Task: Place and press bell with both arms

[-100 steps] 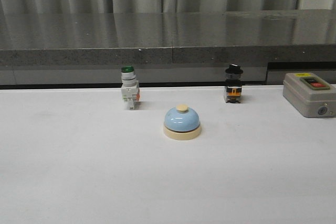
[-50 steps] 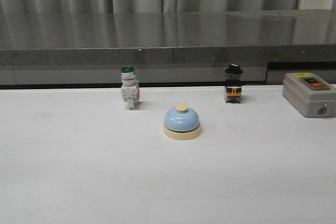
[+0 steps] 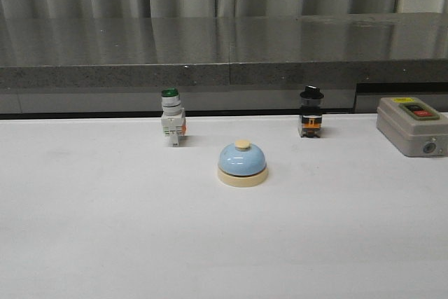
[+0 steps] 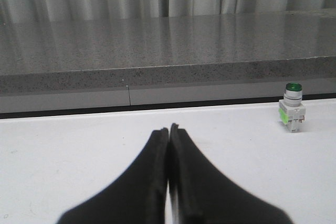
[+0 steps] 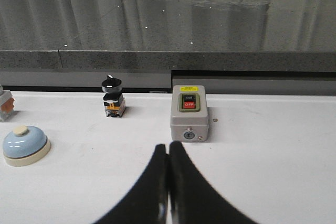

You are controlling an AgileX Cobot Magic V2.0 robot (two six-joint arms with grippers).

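The bell [image 3: 242, 163], with a light-blue dome, cream base and cream button, stands on the white table near the middle of the front view. It also shows in the right wrist view [image 5: 24, 145], off to one side of my right gripper [image 5: 168, 147], which is shut and empty above the table. My left gripper [image 4: 168, 129] is shut and empty over bare table; the bell is out of its view. Neither arm shows in the front view.
A green-capped white push-button switch [image 3: 172, 125] stands behind the bell to the left, also in the left wrist view [image 4: 292, 108]. A black-knobbed switch [image 3: 311, 113] stands behind to the right. A grey box with red and black buttons [image 3: 412, 126] sits far right. A dark stone ledge [image 3: 224, 47] runs along the back.
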